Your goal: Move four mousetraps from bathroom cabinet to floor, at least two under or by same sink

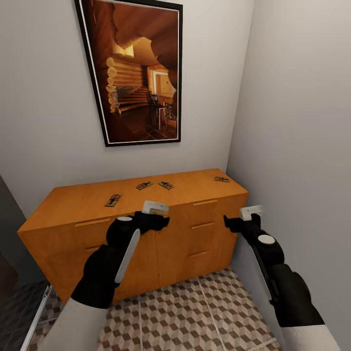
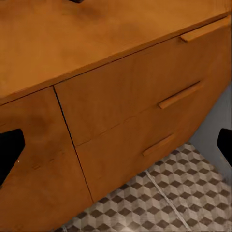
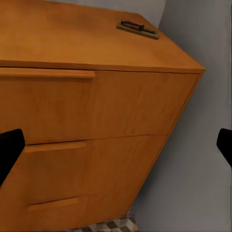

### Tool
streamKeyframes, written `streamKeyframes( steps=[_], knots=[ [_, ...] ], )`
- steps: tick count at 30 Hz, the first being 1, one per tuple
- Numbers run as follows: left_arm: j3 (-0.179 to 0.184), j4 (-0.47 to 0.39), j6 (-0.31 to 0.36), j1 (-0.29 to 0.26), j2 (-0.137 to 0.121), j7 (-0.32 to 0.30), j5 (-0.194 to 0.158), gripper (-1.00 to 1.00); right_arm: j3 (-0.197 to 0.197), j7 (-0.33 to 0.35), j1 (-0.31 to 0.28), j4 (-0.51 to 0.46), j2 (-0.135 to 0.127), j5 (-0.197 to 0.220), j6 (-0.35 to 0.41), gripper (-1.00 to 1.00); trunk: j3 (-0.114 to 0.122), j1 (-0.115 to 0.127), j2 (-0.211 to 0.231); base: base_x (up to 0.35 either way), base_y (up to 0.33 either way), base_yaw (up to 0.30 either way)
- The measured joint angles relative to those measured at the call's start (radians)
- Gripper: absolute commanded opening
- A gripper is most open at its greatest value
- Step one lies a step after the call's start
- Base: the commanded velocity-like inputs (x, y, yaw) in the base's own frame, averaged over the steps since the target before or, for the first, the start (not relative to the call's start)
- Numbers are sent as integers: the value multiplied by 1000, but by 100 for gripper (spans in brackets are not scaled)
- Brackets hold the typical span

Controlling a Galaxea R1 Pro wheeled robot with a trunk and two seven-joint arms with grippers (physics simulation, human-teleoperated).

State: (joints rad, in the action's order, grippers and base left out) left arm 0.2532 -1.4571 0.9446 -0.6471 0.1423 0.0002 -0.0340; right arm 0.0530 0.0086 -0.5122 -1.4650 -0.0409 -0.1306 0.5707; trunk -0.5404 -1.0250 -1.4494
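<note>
The orange-brown cabinet (image 1: 146, 234) stands against the wall in a corner. Several mousetraps lie flat on its top: one at the left (image 1: 113, 200), two near the middle (image 1: 144, 185) (image 1: 166, 185), and one at the far right corner (image 1: 222, 179). That right one is the mousetrap (image 3: 137, 28) in the right wrist view. My left gripper (image 1: 158, 217) (image 2: 116, 147) hovers open in front of the cabinet's upper edge, holding nothing. My right gripper (image 1: 239, 220) (image 3: 116, 147) is open and empty by the cabinet's right front corner. The sink is out of view.
The cube-patterned bathroom floor (image 1: 195, 312) lies below the cabinet front. A grey wall (image 1: 302, 146) closes in tight on the right, beside my right arm. A framed picture (image 1: 136, 73) hangs above the cabinet. Bar pulls (image 2: 180, 94) run across the drawers.
</note>
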Motion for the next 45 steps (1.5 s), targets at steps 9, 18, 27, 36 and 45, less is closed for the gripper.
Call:
streamKeyframes(
  steps=[9,18,27,36,45],
  knots=[
    [-1,-1,68,-259,3,3,-215,100,-13,1,-183,0,0,-1,106,100,0,0,0,0,0,0],
    [-9,2,73,-414,-29,9,-254,100,-15,-1,-329,3,2,-2,263,100,0,0,0,0,0,0],
    [-78,13,68,-451,-59,115,-205,100,-13,-24,-426,33,24,-3,298,100,0,0,0,0,0,0],
    [-132,114,76,-481,-129,291,-89,100,-5,-337,-516,210,137,0,297,100,0,0,0,0,0,0],
    [-164,438,81,-576,-163,304,-79,100,-5,-419,-594,364,176,5,298,100,0,0,0,0,0,0]
  ],
)
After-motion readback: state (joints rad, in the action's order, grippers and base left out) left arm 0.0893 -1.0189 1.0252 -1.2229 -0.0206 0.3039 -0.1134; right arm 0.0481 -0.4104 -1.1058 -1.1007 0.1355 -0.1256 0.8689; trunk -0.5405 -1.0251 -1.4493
